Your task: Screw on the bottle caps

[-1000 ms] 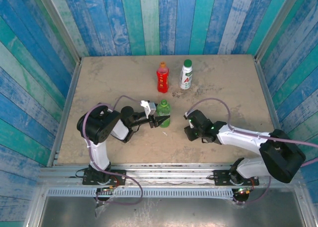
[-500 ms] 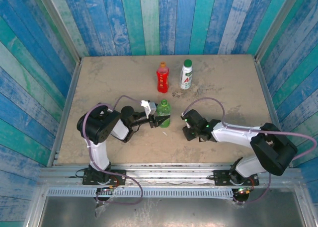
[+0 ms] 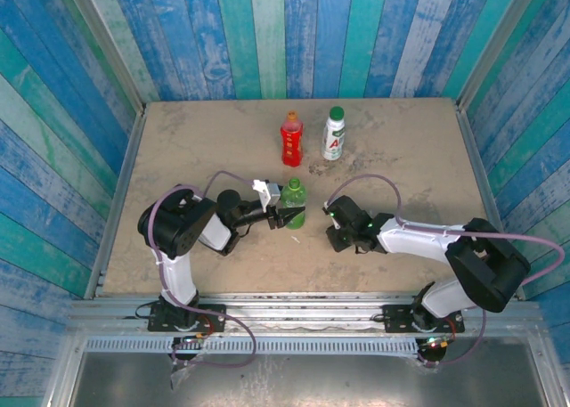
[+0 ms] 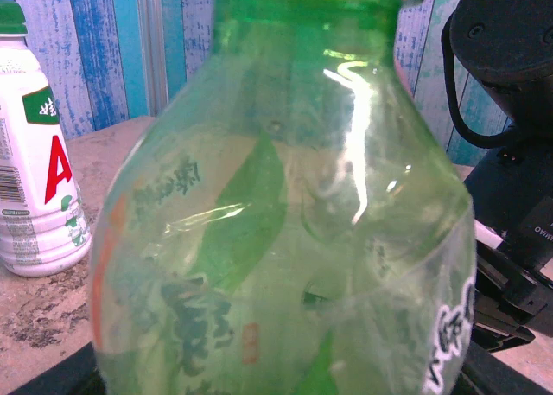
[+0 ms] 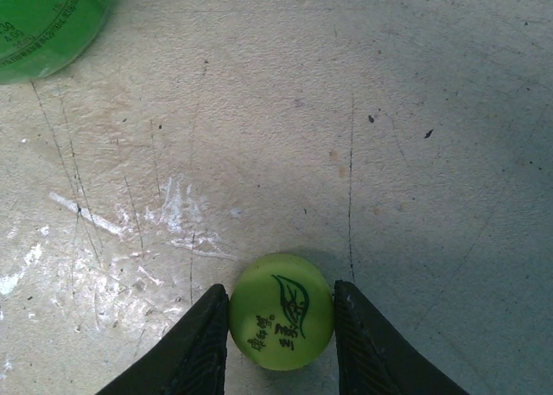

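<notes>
The yellow-green cap (image 5: pixel 282 323) lies flat on the counter (image 5: pixel 389 110), logo up; the right fingers (image 5: pixel 200 347) stand on both sides of it, closed in to contact as far as the wrist view shows, so it is a pinch on the cap's rim, low and thin. The left fingers (image 3: pixel 281 215) are clamped on the green bottle (image 3: pixel 293 202), which stands upright approx. in the middle of the counter, near the right arm; the red bottle (image 3: pixel 291 140) and the white bottle (image 3: pixel 334 133) stand farther back, both w/ caps on, it seems.

Risks, in my judgement: the cap is round and smooth, so w/ a grip a bit off-centre it can squirt out forward, or tip when lifted; the fingertips sit right at the counter, so they may scrape it. If the cap then comes to the neck tilted, the thread can cross and the cap jam or drop; the bottle looks thin and soft, so the clamp may let it turn together w/ the cap, i.e. no tightening.
</notes>
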